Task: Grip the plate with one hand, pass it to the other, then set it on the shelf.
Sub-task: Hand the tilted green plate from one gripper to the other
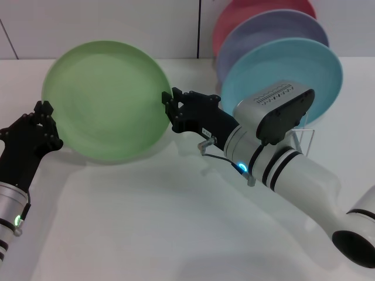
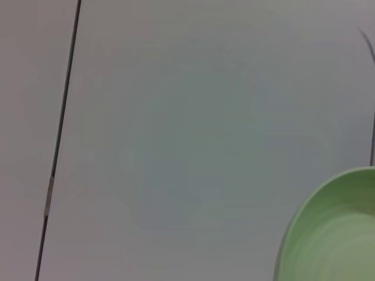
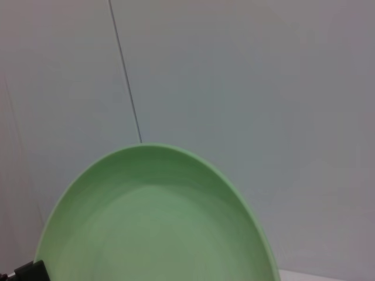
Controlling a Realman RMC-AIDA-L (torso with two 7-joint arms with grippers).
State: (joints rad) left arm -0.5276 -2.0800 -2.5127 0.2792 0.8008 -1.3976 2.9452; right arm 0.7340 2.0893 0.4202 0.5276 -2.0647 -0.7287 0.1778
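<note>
The light green plate [image 1: 105, 99] is held up off the table, tilted with its face toward my head. My right gripper [image 1: 170, 109], on the bulky white arm with the blue light, is shut on the plate's right rim. My left gripper [image 1: 48, 126], on the slim black forearm, is shut on the plate's lower left rim. The plate fills the lower part of the right wrist view [image 3: 152, 222] and shows only in a corner of the left wrist view [image 2: 334, 234]. The wire shelf [image 1: 305, 133] stands at the right, mostly hidden behind my right arm.
A sky-blue plate [image 1: 293, 67], a lavender plate [image 1: 263, 29] and a pink plate [image 1: 246, 12] stand upright in the shelf at the back right. The white table [image 1: 146, 222] stretches in front. A white wall is behind.
</note>
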